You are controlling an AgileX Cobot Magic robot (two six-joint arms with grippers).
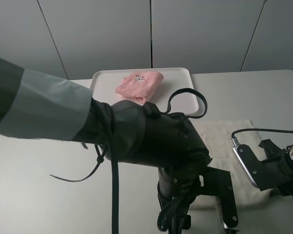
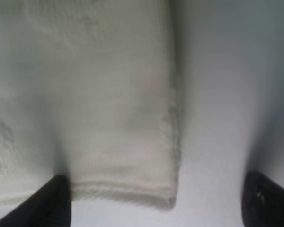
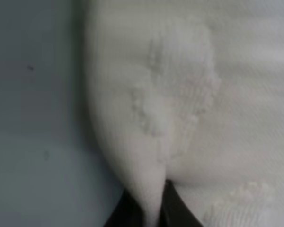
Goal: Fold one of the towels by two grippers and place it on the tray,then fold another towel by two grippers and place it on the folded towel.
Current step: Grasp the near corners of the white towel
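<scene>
The pink towel point(image 1: 139, 85) is folded up and lies on the tray point(image 1: 178, 80), near its middle. So I think the first half of the job is done.

The white towel point(image 1: 224, 139) is not on the tray. It lies on the tabletop point(image 1: 29, 195), just in front of the tray and toward the tray's right end as the high camera sees it. It looks spread flat and not folded yet, though my left arm hides part of it. What is left, I think, is to fold the white towel with both grippers and then put it on top of the pink one.

My right gripper point(image 3: 146, 210) is shut tight on the edge of the white towel. A thin bit of cloth stands up, pinched between its two sides. My left gripper point(image 2: 156, 203) is wide open and holds nothing. Its two black fingers point(image 2: 42, 205) sit one on each side of a corner of the white towel. One is over the cloth and the other is over bare tabletop.

My left arm reaches in from the left, crosses in front of the tray and bends down to the side of the white towel far from the tray. My right arm comes in low from the right, at the towel's edge.
</scene>
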